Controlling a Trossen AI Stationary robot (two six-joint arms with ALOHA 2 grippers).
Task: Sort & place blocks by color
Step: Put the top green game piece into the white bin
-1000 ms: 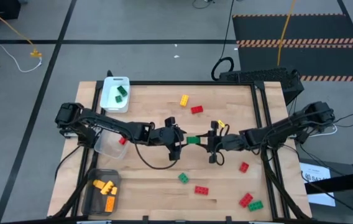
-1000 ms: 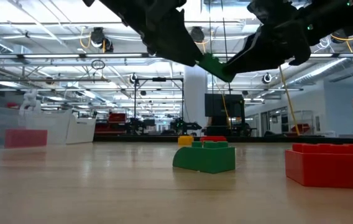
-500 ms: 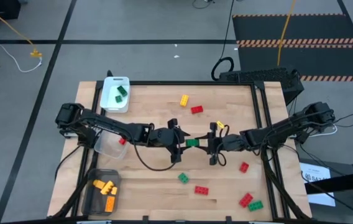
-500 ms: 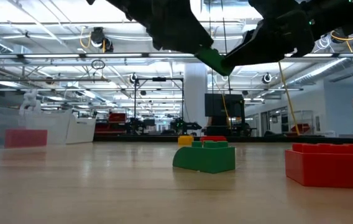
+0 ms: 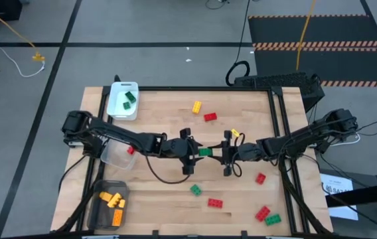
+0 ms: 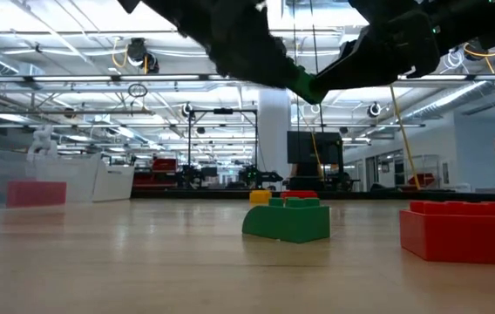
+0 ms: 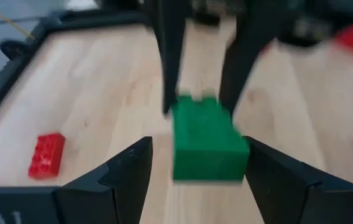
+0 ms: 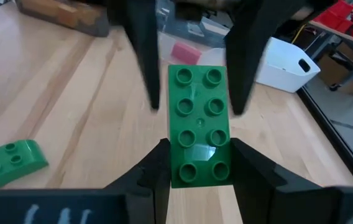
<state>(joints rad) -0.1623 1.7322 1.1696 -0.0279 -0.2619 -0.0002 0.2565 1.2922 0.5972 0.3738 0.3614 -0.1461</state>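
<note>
Two slim black jointed arms are showing over the wooden table (image 5: 168,192), each trailing a looping black cable. The left gripper (image 5: 195,153) and right gripper (image 5: 223,155) are ending in flat, tapered matte black fingers (image 8: 155,168).

Grey floor (image 5: 36,113) with black lines, hazard-striped mat (image 5: 318,40), ceiling strip lights (image 6: 73,80)

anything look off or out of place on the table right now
Nothing spilled or damaged. One oddity: a green block hangs in mid-air over the table's middle, gripped by the right claw, with the left claw's open fingers either side of its far end. Other blocks lie scattered, unsorted.
</note>
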